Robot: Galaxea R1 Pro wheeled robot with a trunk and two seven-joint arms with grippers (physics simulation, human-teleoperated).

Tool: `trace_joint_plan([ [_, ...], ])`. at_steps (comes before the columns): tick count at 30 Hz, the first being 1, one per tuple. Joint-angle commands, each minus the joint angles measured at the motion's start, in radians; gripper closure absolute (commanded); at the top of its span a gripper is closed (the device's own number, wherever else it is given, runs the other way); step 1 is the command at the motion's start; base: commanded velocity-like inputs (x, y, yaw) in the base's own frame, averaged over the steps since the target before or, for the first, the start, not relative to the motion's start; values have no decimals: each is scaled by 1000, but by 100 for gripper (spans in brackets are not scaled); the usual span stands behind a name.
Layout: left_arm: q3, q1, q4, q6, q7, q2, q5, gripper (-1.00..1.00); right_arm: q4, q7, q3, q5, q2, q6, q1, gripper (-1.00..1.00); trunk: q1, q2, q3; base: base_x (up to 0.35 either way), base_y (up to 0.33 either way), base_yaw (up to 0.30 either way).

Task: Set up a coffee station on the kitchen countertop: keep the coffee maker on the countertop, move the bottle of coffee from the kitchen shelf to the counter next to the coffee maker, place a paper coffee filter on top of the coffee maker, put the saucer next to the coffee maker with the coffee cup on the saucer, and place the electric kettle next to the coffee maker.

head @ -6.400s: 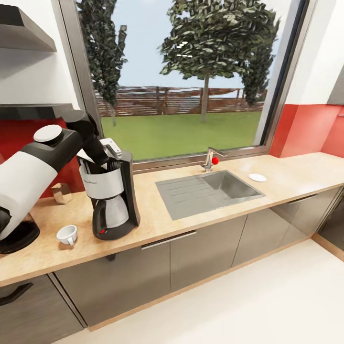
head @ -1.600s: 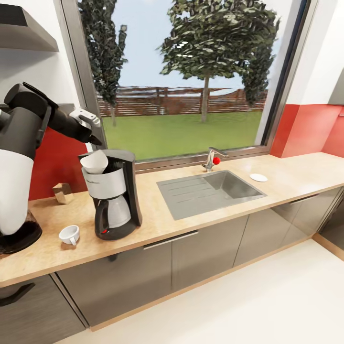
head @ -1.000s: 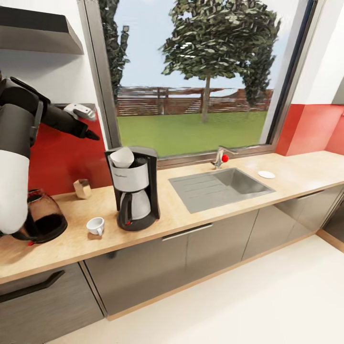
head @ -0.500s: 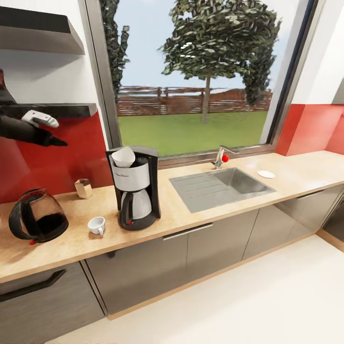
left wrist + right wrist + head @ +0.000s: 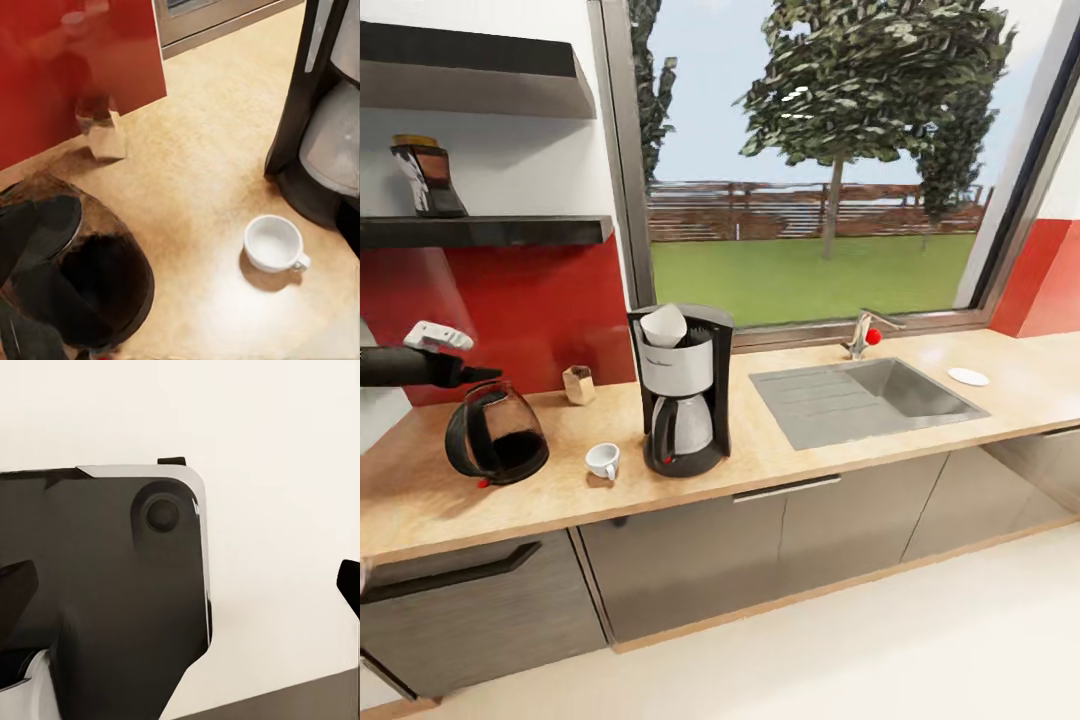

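- Coffee things sit along a long light-wood worktop (image 5: 780,465) below a big window, seen from the head camera.
- High at the far left, the bottle of coffee (image 5: 428,180), dark with a yellow cap, stands on the kitchen shelf (image 5: 500,231), a dark slab above the red wall panel.
- Below it, the left gripper (image 5: 485,374) reaches in from the left edge, just above the electric kettle (image 5: 495,445); whether its fingers are parted or clenched cannot be told.
- That round glass kettle holds dark liquid and stands on the worktop at the left.
- A small wooden block (image 5: 578,385) sits against the red wall.
- Next comes the white coffee cup (image 5: 603,461), upright on the bare worktop, just beside the coffee maker (image 5: 686,400).
- On top of that black machine rests the paper coffee filter (image 5: 664,326), a white cone.
- A steel sink (image 5: 865,398) with a tap lies further right.
- Far right, well apart from the cup, the white saucer (image 5: 968,377) lies flat.
- The right wrist camera shows dark finger tips (image 5: 351,585) at the frame edges, spread wide, holding nothing.
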Motion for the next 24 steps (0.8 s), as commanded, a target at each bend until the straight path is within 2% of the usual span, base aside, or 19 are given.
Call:
trace_joint_plan([
  [1, 5, 32, -26, 7, -9, -1, 17, -100, 1, 0, 0, -7, 0, -4, -1, -100, 1, -2, -2, 0, 0, 276],
  [3, 11, 110, -101, 2, -9, -2, 74, -100, 1, 0, 0, -7, 0, -4, -1, -100, 1, -2, -2, 0, 0, 276],
  [4, 13, 171, -162, 0, -9, -2, 136, -100, 1, 0, 0, -7, 0, -4, -1, -100, 1, -2, -2, 0, 0, 276],
  [5, 14, 197, -183, -1, -10, -2, 173, -100, 1, 0, 0, -7, 0, -4, -1, -100, 1, -2, -2, 0, 0, 276],
  [7, 21, 226, -201, -2, -13, -1, 213, -100, 1, 0, 0, -7, 0, -4, -1, -100, 1, -2, -2, 0, 0, 276],
  [8, 35, 241, -205, -2, -16, 0, 224, -100, 1, 0, 0, -7, 0, -4, -1, -100, 1, -2, -2, 0, 0, 276],
  [11, 87, 275, -209, -12, -20, 0, 238, -100, 1, 0, 1, -7, 0, -4, -1, -100, 1, -2, -2, 0, 0, 276],
  [13, 151, 301, -211, -59, -21, -1, 244, -100, 1, 0, 1, -7, 0, -4, -1, -100, 1, -2, -2, 0, 0, 276],
  [14, 164, 306, -211, -83, -21, -1, 243, -100, 1, 0, 1, -7, 0, -4, -1, -100, 1, -2, -2, 0, 0, 276],
  [19, 178, 308, -237, -92, 10, -2, 239, -100, 1, 0, 1, -7, 0, -5, -1, -100, 1, -2, -2, 0, 0, 128],
  [20, 177, 299, -263, -81, 92, -4, 239, -100, 1, 0, 0, -8, 0, -8, -1, -100, 1, -2, -2, 0, 0, 7],
  [21, 176, 296, -271, -62, 133, -5, 240, -100, 0, 0, 1, -8, 0, -9, -1, -100, 1, -2, -2, 0, 0, 4],
  [24, 170, 262, -300, 14, 199, -6, 241, -100, -2, 0, 1, -9, 0, -10, -1, -100, 1, -2, -2, 0, 0, 1],
])
